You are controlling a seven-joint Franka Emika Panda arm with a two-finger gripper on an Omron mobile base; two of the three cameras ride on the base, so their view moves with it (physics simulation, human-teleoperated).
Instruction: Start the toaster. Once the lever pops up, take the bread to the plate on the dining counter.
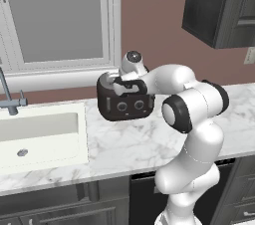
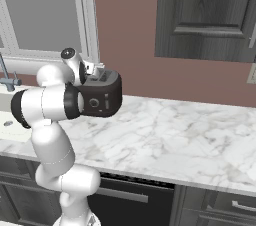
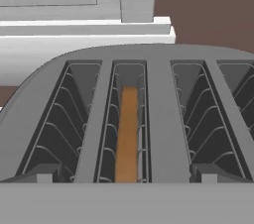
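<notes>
The black toaster (image 1: 127, 104) (image 2: 102, 97) stands on the marble worktop by the wall. My gripper (image 1: 117, 82) (image 2: 97, 75) hovers just over its top, pointing down, jaws open. In the hand view the toaster (image 3: 159, 119) spreads out below with its slots side by side. The brown bread (image 3: 127, 134) sits edge-up, sunk deep in the second slot from the left. My gripper (image 3: 126, 176) straddles that slot, and its fingertips (image 3: 45, 173) stand wide apart with nothing between them. The plate and the dining counter are out of view.
A white sink (image 1: 40, 134) with a grey faucet (image 1: 10, 97) lies left of the toaster. A window (image 1: 60, 20) is behind it, and a dark wall cabinet (image 2: 205, 15) hangs to the right. The marble worktop (image 2: 175, 135) runs on rightward.
</notes>
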